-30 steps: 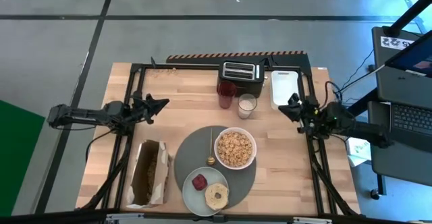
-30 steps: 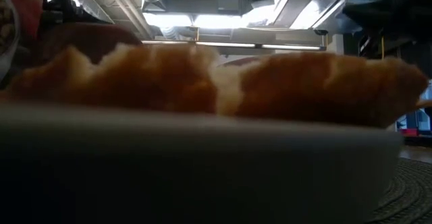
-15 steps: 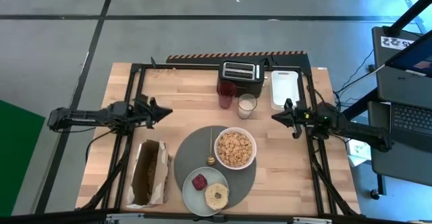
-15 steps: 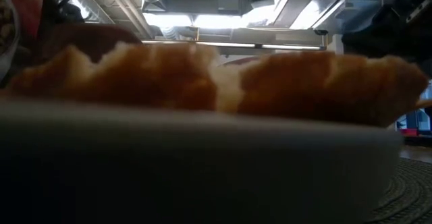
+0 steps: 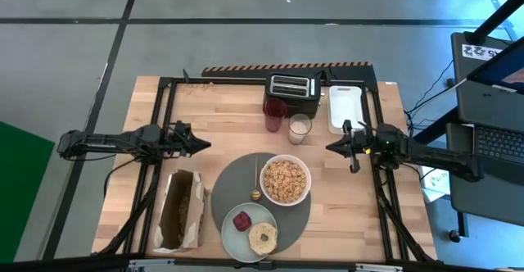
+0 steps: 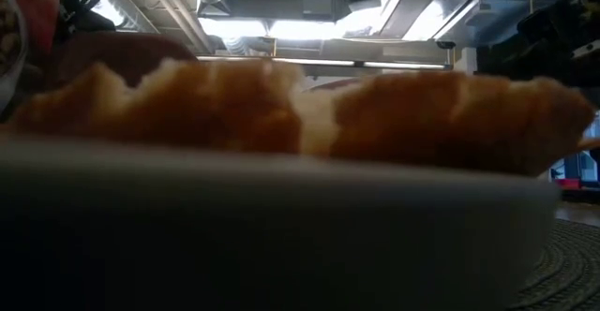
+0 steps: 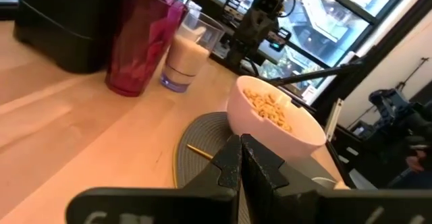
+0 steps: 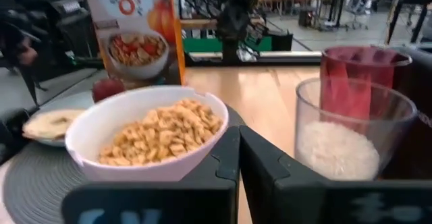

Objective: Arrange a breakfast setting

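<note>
The left claw (image 5: 199, 144) hangs with its two dark fingers pressed together on nothing, over bare wood at the left of the pale wooden bench (image 5: 229, 133), its tips turned toward the middle; the right claw (image 5: 332, 147) faces it from the right side, fingers likewise together and empty, just near of the rectangular white tray (image 5: 344, 106). Between the two lies the breakfast setting: the large round dark-grey woven placemat (image 5: 296, 215) at the near middle, carrying the white round bowl (image 5: 285, 180) heaped with cereal on its far right part, the small spoon (image 5: 255, 182) lying just left of the bowl with its handle pointing far, and the pale mint-green flat plate (image 5: 231, 233) at its near left edge, overhanging the mat a little, with a round piece of bread (image 5: 263, 237) and a small red item (image 5: 241, 220) on it. Beyond the mat stand a translucent red tumbler (image 5: 275, 114) and a clear glass of milk (image 5: 300, 128), side by side in front of the black two-slot toaster (image 5: 294, 88). An open cereal box (image 5: 182, 210) stands upright to the mat's left. Judging by this layout, the setting looks essentially complete: mat, bowl, plate and spoon are all placed and filled, and at most the drinks might be drawn closer.
</note>
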Robot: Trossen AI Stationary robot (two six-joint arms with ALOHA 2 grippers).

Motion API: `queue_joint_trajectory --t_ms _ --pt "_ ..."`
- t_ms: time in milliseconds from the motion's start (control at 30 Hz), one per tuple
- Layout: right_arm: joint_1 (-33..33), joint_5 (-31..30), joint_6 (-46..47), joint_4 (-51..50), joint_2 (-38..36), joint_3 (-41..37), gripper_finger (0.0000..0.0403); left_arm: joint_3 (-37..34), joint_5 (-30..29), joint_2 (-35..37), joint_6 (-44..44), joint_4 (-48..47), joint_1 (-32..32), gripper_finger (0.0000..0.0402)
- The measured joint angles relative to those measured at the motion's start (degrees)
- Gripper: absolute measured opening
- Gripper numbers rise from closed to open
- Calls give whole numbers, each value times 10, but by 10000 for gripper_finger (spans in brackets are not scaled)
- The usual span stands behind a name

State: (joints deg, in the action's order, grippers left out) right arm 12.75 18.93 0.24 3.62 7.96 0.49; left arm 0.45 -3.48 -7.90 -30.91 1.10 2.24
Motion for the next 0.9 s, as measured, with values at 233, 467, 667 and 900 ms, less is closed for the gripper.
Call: queue_joint_trajectory --t_ms 233,467,667,900 --pt "0 -7 -6 -1 17 0 18 0 26 0 0 -2 0 0" --pt "0 -7 -6 -1 17 0 20 0 26 0 0 -2 0 0" --pt "0 -7 -6 -1 17 0 21 0 26 0 0 -2 0 0" --pt "0 -7 -6 -1 17 0 21 0 26 0 0 -2 0 0"
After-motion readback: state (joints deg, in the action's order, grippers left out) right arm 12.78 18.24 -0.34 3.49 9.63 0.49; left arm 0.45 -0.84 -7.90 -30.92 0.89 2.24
